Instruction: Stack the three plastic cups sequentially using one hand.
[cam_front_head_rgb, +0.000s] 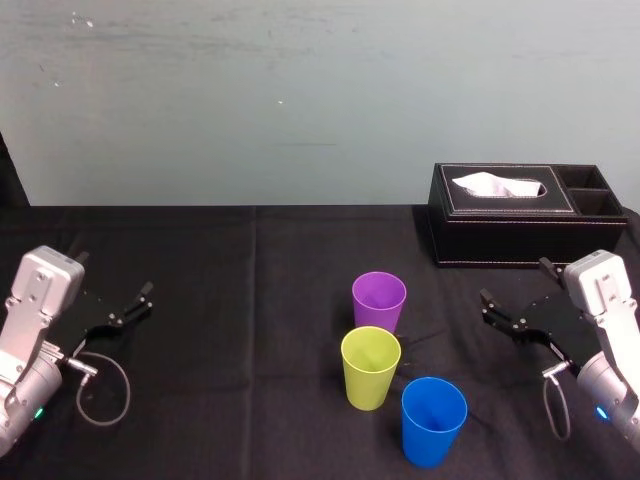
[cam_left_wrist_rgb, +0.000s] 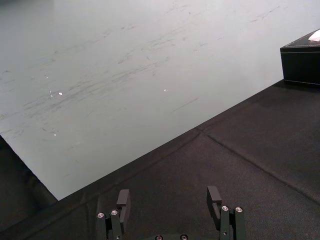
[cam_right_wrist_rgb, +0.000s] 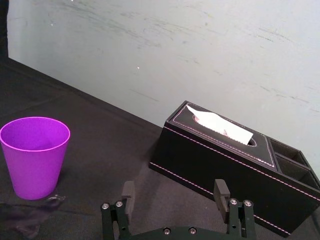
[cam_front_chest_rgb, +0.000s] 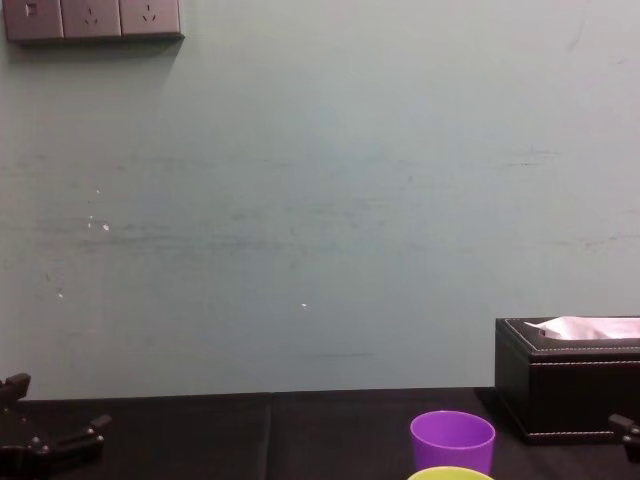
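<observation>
While both arms are hanging low at the two sides of the black-covered table (cam_front_head_rgb: 250, 300), the purple cup (cam_front_head_rgb: 379, 300), the yellow-green cup (cam_front_head_rgb: 370, 367) and the blue cup (cam_front_head_rgb: 434, 420) are standing upright, mouths up and unstacked, a little right of centre. Purple is sitting farthest from the robot, yellow-green is standing just nearer and slightly left of it, and blue is standing nearest, to the right of yellow-green. They are forming a tight cluster, though I cannot tell whether any two are touching. The right gripper (cam_front_head_rgb: 515, 282) is hanging to the right of the cups, apart from them, its flat black fingers (cam_right_wrist_rgb: 221, 189) spread wide and gripping nothing. The black tissue box (cam_front_head_rgb: 520, 215) is sitting at the far right behind it, white tissue poking from its top. The left gripper (cam_front_head_rgb: 135, 305) is idling at the left side, well apart from the cups, its fingers (cam_left_wrist_rgb: 123, 199) likewise spread and empty.
</observation>
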